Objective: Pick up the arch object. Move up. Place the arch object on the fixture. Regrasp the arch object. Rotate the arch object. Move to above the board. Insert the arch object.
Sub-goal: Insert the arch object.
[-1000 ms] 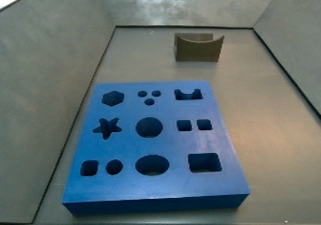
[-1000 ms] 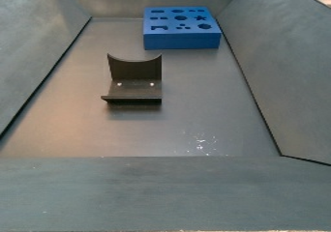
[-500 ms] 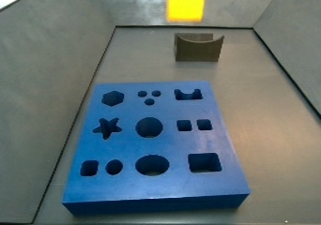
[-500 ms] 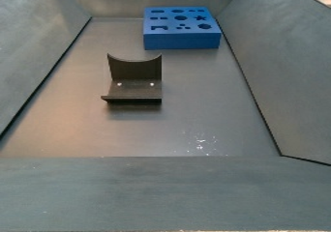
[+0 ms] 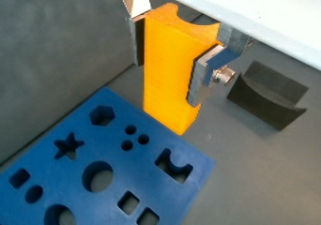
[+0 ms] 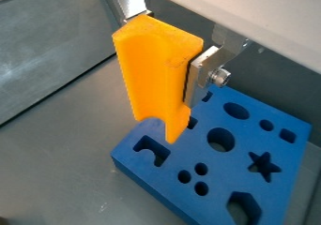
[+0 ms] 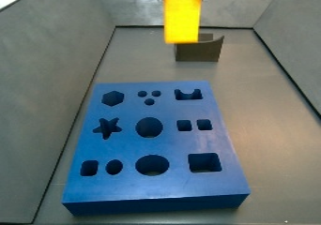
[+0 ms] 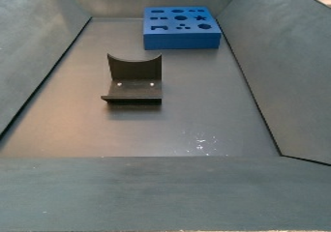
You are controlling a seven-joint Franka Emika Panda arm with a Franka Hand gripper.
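Above the large flat blue board point(image 5: 107, 163) with empty shaped holes, the gripper point(image 5: 175, 43) has its jaws clamped on the elongated yellow-orange plastic arch object point(image 5: 174, 65), held upright in the air. Gripper cut off in side views; dark olive-grey fixture point(image 7: 196, 47) partly hidden behind it.

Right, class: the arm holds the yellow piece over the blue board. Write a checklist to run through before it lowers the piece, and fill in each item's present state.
1. Tool gripping the arch object between both fingers: ok.
2. Arch object upright, long axis vertical in a side view: ok.
3. Arch object clear of the board, not touching: ok.
4. Arch-shaped hole unobstructed: ok.
5. Piece centred exactly over that hole: cannot tell.
6. Fixture empty and away from the board: ok.
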